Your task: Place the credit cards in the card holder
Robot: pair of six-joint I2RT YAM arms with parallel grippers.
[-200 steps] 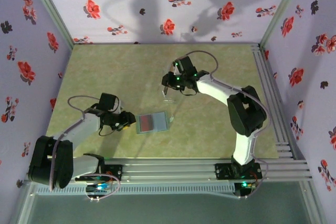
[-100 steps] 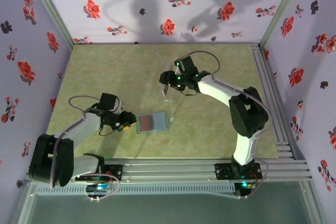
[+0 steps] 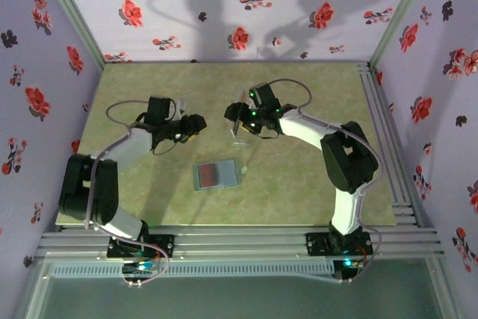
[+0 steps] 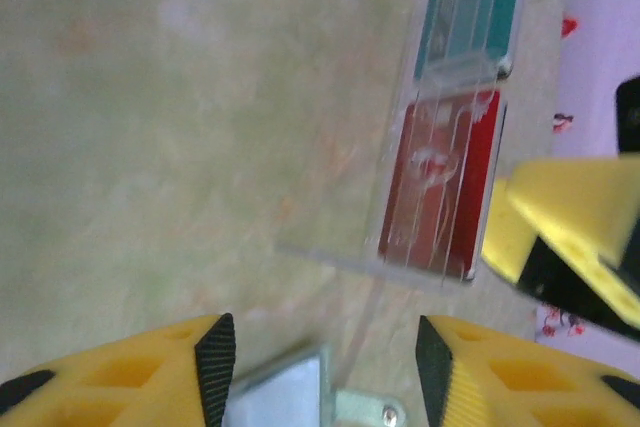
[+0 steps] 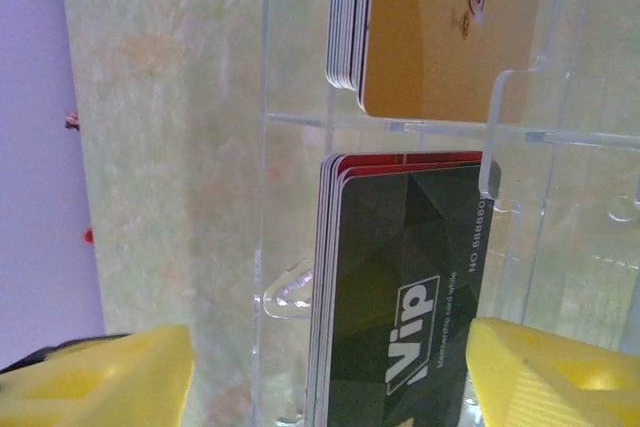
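Seen from above, the card holder (image 3: 216,175) lies flat on the table (image 3: 149,95) with a red card (image 3: 211,174) on it; it sits at 5 o'clock from the left gripper (image 3: 196,123) and 7 o'clock from the right gripper (image 3: 235,121), apart from both; both sets of jaws stand spread and empty; the other credit cards (image 5: 400,297) stand in 2 stacks in a clear stand (image 5: 280,197), directly ahead of the right fingers (image 5: 540,377).
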